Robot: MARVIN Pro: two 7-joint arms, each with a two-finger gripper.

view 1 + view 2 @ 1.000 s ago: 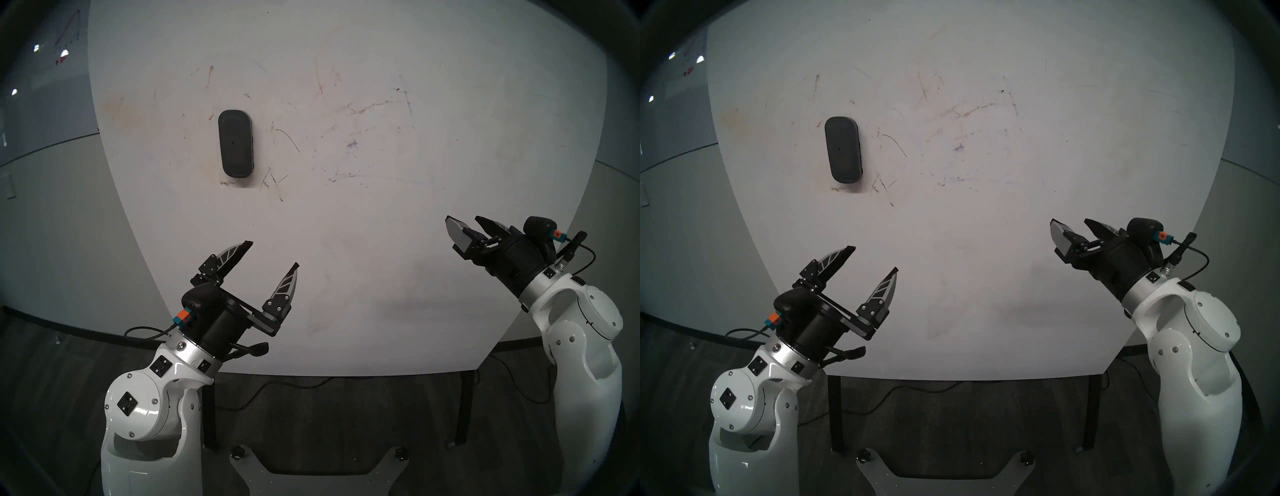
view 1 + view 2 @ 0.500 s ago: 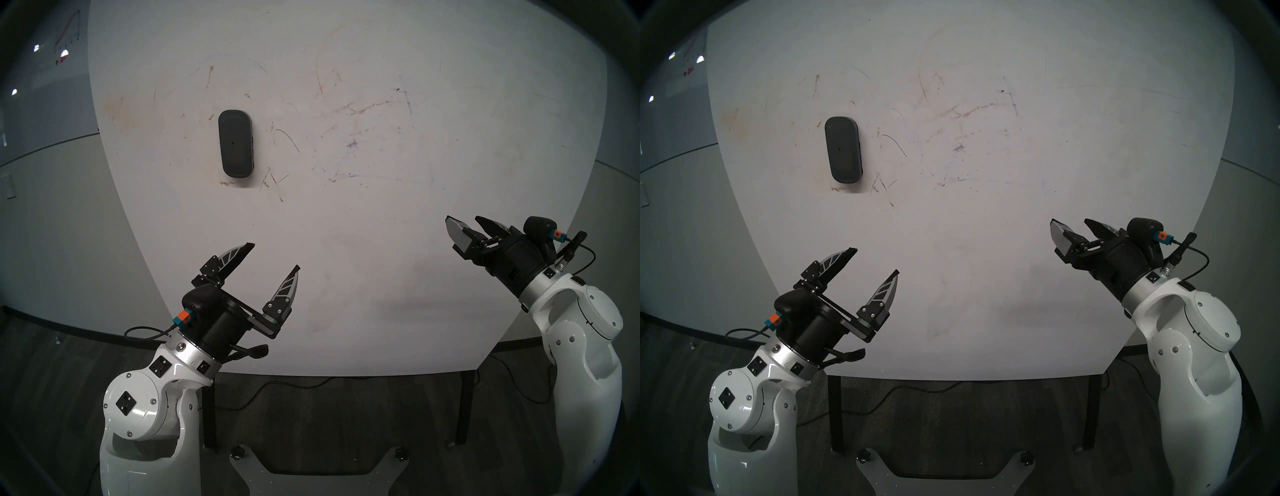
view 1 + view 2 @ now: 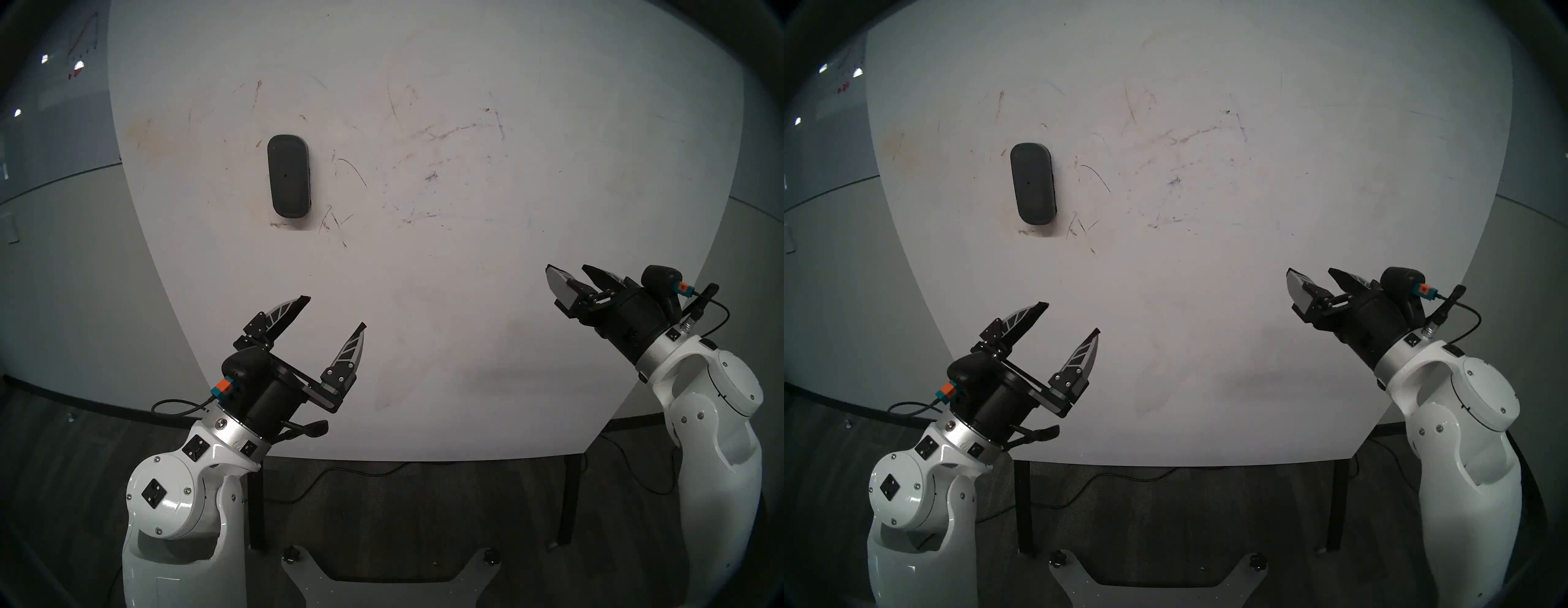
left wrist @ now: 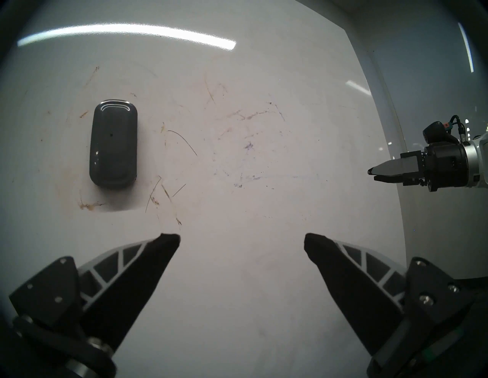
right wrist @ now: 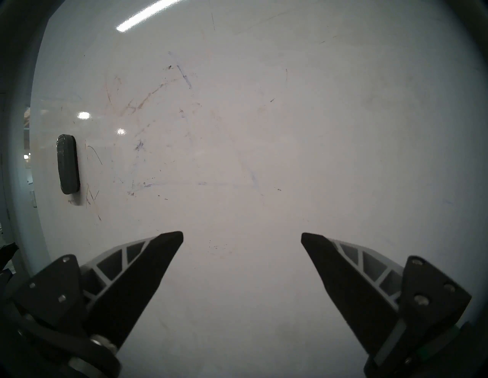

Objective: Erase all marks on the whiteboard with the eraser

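Observation:
The whiteboard [image 3: 424, 297] stands upright, scuffed with brown scratches. No clear blue strokes show on it, only faint bluish smudges [image 3: 430, 176] near its middle, also in the left wrist view [image 4: 248, 145] and right wrist view [image 5: 139, 145]. The dark grey eraser [image 3: 288, 176] sits alone on the board at the far left, also in the wrist views [image 4: 113, 143] [image 5: 68, 167]. My left gripper [image 3: 334, 313] is open and empty, hovering well short of the eraser. My right gripper [image 3: 568, 268] is open and empty in front of the board's right side [image 5: 241, 236].
A grey wall board with a red graph [image 3: 82, 42] is at the far left. The board's lower edge [image 3: 424, 458] has dark legs [image 3: 568, 501] and a floor cable [image 3: 339, 471] below it.
The left gripper has only wavered slightly in place. The eraser and the right arm have not moved.

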